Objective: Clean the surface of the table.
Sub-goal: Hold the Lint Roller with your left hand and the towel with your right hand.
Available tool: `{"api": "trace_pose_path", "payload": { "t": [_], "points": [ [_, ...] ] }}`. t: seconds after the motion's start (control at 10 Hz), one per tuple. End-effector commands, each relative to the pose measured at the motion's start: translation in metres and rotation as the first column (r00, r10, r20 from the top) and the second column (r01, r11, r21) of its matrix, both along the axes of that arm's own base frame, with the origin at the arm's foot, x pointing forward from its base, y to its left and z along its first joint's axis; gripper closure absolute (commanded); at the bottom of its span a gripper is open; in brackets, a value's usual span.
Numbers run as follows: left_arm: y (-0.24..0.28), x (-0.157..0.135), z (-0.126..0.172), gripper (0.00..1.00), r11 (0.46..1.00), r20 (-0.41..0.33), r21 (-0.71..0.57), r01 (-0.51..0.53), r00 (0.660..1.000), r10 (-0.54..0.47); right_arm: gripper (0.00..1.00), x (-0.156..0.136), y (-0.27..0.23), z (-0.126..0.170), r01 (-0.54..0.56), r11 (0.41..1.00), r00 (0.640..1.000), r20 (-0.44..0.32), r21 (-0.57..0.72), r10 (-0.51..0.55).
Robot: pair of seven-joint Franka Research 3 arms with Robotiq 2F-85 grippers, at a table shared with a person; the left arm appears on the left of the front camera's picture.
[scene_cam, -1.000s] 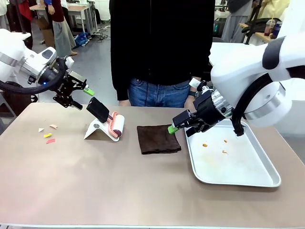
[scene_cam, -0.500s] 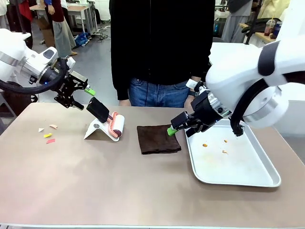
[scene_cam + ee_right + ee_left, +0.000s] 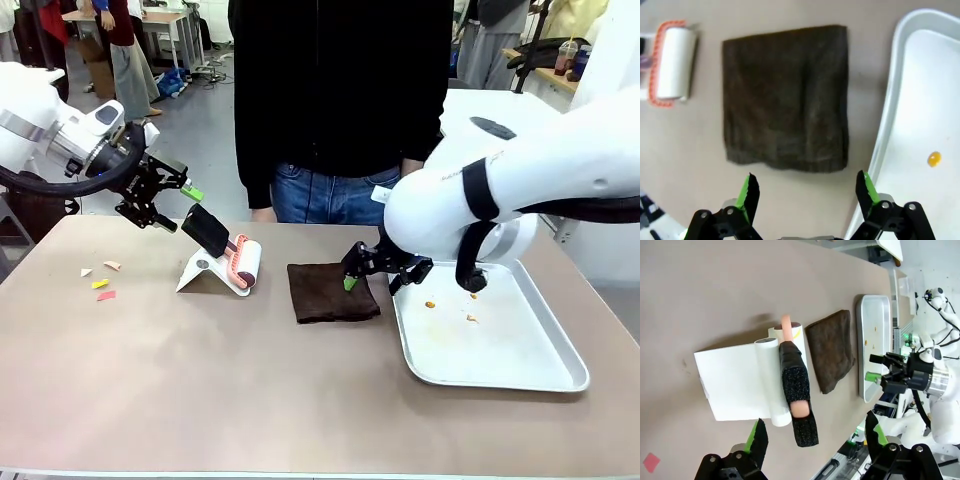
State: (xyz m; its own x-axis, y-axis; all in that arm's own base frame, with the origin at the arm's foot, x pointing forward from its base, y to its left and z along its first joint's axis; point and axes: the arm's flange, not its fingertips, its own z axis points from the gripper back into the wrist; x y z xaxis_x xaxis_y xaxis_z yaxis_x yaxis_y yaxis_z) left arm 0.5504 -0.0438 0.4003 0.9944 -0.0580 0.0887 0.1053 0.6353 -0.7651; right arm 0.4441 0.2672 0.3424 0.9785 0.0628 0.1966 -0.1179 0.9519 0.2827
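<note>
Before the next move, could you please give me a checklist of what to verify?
1. The right pincer is open: ok.
2. The brown cloth lies centred ahead of the right pincer: ok.
3. The cloth is flat and apart from the tray: ok.
4. The left pincer is open, facing the lint roller handle: ok.
5. The table is free of paper scraps: not ok.
6. Hands of the person clear of the table: ok.
</note>
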Motion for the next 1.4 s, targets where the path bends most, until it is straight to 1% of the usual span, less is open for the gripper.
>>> {"api": "trace_pose_path", "payload": {
  "t": [0.0, 0.1, 0.4, 0.5, 0.9, 1.3],
  "points": [
    [-0.006, -0.005, 0.001, 0.0, 1.0, -0.023, 0.022, -0.018, 1.0, 0.019, 0.0, 0.029, 0.031, 0.009, 0.01, 0.999, 0.999, -0.042, -0.048, -0.012],
    [-0.009, -0.004, 0.0, 0.0, 0.999, -0.023, 0.027, -0.023, 0.999, 0.024, 0.0, 0.037, 0.039, 0.004, 0.003, 0.998, 0.999, -0.036, -0.064, -0.005],
    [-0.017, -0.001, -0.004, 0.0, 0.999, -0.042, 0.03, -0.021, 0.999, 0.022, 0.0, 0.047, 0.052, -0.019, 0.006, 0.992, 0.998, -0.068, -0.129, -0.015],
    [-0.021, 0.002, -0.006, 0.0, 0.999, -0.053, 0.037, -0.019, 0.998, 0.02, 0.0, 0.048, 0.055, -0.024, -0.011, 0.992, 0.998, -0.056, -0.125, 0.004],
    [-0.03, 0.007, -0.009, 0.0, 0.999, -0.076, 0.049, -0.019, 0.997, 0.023, 0.0, 0.051, 0.061, -0.039, 0.022, 0.987, 0.999, -0.021, -0.162, -0.026],
    [-0.036, 0.008, -0.01, 0.0, 0.997, -0.081, 0.07, -0.033, 0.996, 0.039, 0.0, 0.056, 0.06, -0.04, 0.063, 0.98, 0.998, 0.012, -0.188, -0.062]
  ]
}}
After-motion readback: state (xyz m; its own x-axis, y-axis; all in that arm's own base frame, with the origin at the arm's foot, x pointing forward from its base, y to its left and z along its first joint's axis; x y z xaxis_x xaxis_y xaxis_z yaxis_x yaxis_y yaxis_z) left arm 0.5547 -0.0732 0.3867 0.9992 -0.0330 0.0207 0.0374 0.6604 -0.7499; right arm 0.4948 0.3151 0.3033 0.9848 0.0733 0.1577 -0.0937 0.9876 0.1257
